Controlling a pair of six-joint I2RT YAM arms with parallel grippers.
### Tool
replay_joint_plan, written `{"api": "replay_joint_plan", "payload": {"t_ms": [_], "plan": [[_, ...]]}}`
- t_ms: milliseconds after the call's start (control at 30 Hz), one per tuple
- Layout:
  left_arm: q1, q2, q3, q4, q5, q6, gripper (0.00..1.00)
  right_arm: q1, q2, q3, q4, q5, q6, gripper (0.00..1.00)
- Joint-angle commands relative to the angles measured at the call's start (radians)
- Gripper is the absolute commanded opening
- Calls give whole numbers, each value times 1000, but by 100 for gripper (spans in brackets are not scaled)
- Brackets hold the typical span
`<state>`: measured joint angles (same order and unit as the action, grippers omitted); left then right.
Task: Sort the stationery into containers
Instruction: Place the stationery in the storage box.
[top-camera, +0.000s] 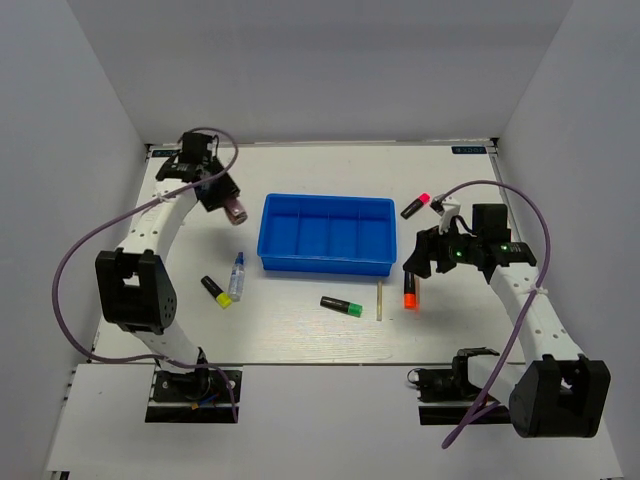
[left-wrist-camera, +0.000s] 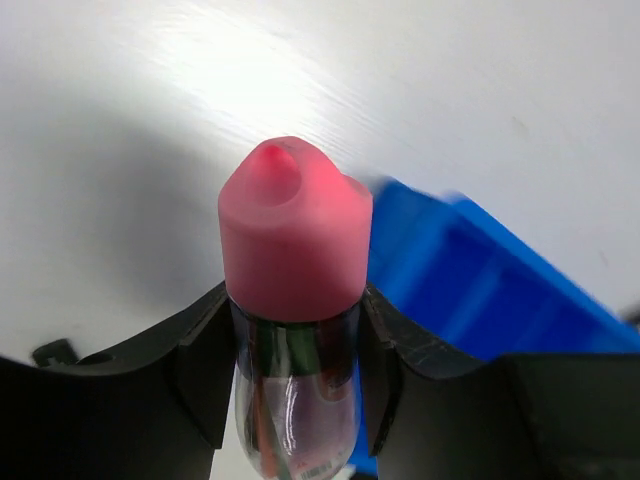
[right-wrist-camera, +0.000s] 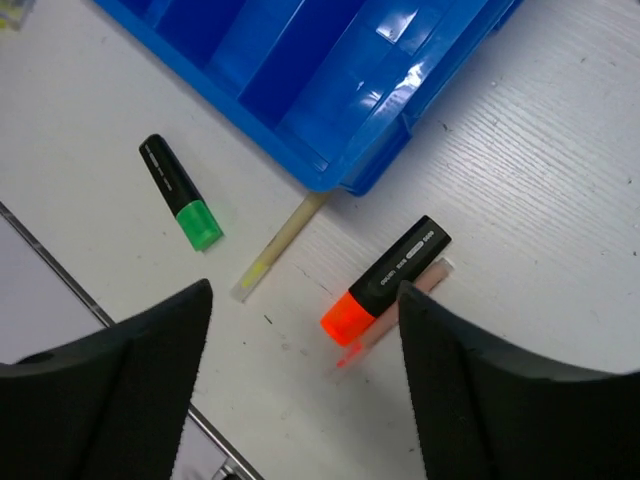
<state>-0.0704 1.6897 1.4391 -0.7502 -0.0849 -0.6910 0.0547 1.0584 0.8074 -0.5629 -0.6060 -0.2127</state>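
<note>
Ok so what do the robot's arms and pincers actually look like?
Both the left arm and right arm have white tubular links with chunky black joint housings. A purple cable loops loosely along each. The left pincer and right pincer have broad matte black fingers. A small green light glows on the right wrist.

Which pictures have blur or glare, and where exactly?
Left wrist view: the pink-capped item is sharp, the blue tray behind it is blurred, and the table has a bright glare patch. Right wrist view: all sharp, with white reflections on the tray's glossy wall. Top view: even light, blur on the moving left pincer.
</note>
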Motion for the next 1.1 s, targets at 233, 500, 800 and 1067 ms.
{"api": "replay_joint_plan", "payload": {"t_ms": [233,500,800,1067], "plan": [[-246,120,302,-129,277,395,0,2,23,58,-49,-55,-48,15],[-338,186,282,-152,185,481,5,0,23,58,-43,-40,-45,47],[-385,215,248,-141,113,487,35,0,32,64,-52,-31,-50,75],[-385,197,181,-118,56,467,52,-1,32,64,-52,-17,-47,78]]}}
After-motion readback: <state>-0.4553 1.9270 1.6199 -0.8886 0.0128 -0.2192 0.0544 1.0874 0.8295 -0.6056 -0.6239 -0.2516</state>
